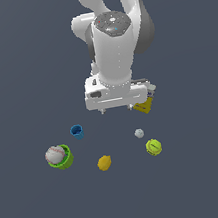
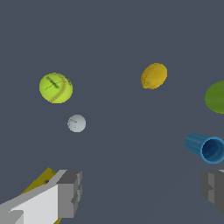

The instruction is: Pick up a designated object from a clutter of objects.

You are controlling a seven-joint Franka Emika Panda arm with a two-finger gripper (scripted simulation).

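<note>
The tiny pale grey-white ball lies on the dark floor between the yellow box and the yellow-green tennis ball. It also shows in the wrist view. My gripper hangs above the floor, behind the clutter, with its jaws wide apart and nothing between them. In the wrist view the gripper is apart from the small ball, which lies beyond one finger. The tennis ball lies further out.
A blue cup stands upright at the exterior view's left. A green cup holds the baseball. A yellow lemon lies in front. The wrist view shows the lemon, blue cup, green cup and box.
</note>
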